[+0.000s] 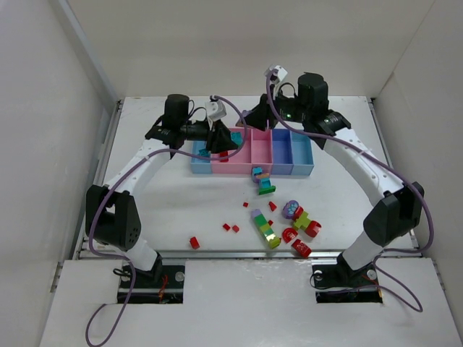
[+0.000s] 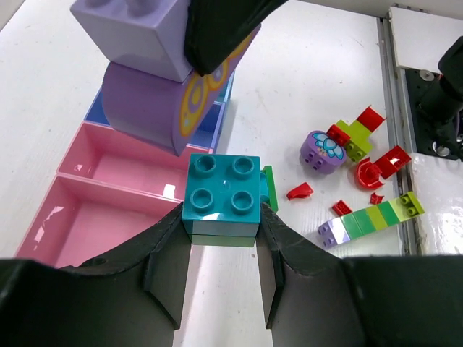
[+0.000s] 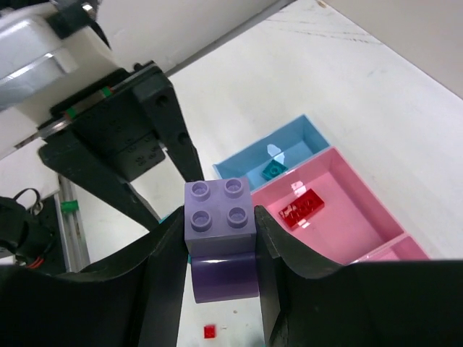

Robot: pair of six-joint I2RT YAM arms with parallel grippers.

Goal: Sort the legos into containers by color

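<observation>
My left gripper is shut on a teal lego stacked on a green one, held high above the containers. My right gripper is shut on a light purple lego that sits on a darker purple rounded piece, hanging close above the left gripper's load. In the right wrist view the light blue bin holds a small teal brick and the wide pink bin holds a red brick. In the top view the two grippers meet over the left bins.
Loose legos lie in front of the bins: a striped green-and-purple bar, a purple round piece with red and green parts, a teal-green stack, small red bits and a red brick. White walls enclose the table.
</observation>
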